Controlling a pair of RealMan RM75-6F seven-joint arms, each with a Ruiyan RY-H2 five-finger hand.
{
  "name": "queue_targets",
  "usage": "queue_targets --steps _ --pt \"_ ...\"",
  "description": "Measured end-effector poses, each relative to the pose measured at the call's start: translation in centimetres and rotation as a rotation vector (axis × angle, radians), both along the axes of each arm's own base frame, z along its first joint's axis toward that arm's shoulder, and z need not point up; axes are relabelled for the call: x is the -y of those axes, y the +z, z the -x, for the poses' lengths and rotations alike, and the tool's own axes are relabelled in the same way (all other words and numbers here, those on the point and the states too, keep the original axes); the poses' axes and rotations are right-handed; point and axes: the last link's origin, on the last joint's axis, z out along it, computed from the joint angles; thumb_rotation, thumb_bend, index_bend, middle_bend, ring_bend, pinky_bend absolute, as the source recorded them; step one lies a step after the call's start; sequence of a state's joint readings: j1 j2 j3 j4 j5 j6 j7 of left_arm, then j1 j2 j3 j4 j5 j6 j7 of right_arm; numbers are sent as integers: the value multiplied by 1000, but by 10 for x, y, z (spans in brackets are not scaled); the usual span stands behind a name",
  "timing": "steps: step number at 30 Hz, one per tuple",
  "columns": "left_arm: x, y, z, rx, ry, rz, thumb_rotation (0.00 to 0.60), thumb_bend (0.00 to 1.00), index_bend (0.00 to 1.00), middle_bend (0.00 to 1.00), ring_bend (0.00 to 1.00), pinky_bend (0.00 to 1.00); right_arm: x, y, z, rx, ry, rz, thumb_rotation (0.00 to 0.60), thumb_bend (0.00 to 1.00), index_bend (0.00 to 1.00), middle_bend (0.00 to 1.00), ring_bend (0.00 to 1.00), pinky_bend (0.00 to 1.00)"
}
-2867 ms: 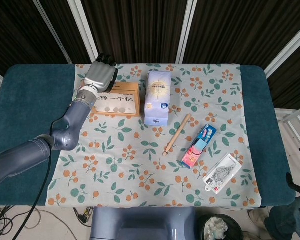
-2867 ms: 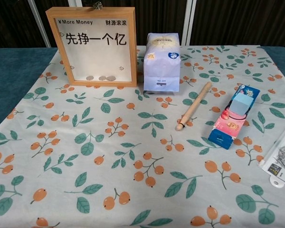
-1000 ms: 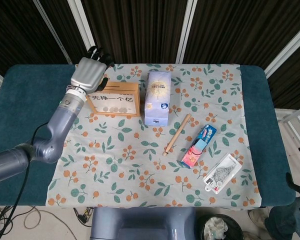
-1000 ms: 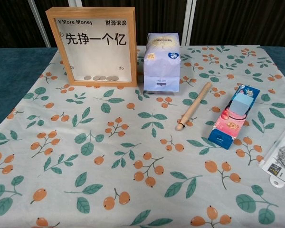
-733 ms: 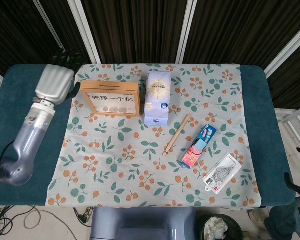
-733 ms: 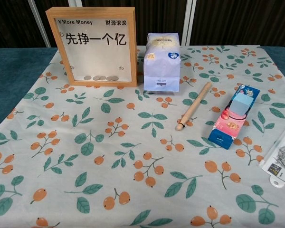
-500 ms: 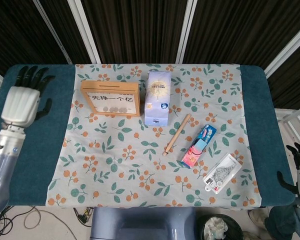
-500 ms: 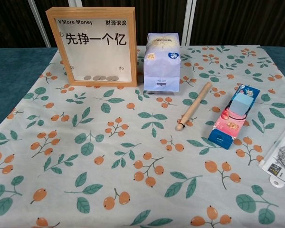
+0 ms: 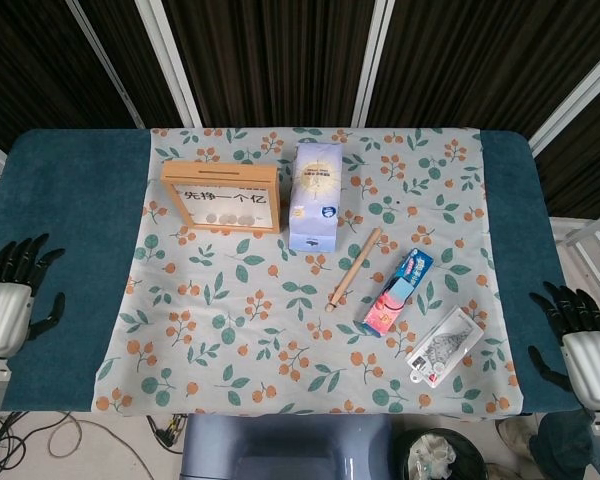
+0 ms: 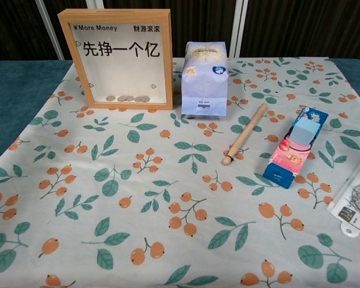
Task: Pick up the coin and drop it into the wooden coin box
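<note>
floral cloth (image 10: 168, 180) covers the teal table (image 9: 70, 200); dark slatted wall (image 9: 280, 60) behind

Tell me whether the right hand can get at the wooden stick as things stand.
Probably yes. The right hand is open at the table's right edge, holding nothing. The wooden stick lies flat on the cloth; only the low blue and pink package lies between, which the hand could pass over.

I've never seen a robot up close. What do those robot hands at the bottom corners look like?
Each robot hand, left and right, has a pale silver-grey shell over its back and slim black fingers, much like a human hand. A grey wrist section leads off the picture below each. No cables show on them, but a green ring shows on the right wrist.
</note>
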State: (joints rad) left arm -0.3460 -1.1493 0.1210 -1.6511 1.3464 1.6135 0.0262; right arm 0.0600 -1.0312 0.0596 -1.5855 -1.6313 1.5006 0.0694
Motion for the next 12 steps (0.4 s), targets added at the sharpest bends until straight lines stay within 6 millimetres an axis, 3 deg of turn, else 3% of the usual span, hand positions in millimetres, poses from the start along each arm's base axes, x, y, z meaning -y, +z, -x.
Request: queue_targets --steps 5,12 --pt "11 -17 8 52 4 13 600 444 170 6 0 0 -1 1 0 -17 39 19 600 440 145 70 10 0" --pt "18 -21 16 92 9 -2 600 440 169 2 0 0 -3 3 1 -23 55 48 600 440 146 70 10 0"
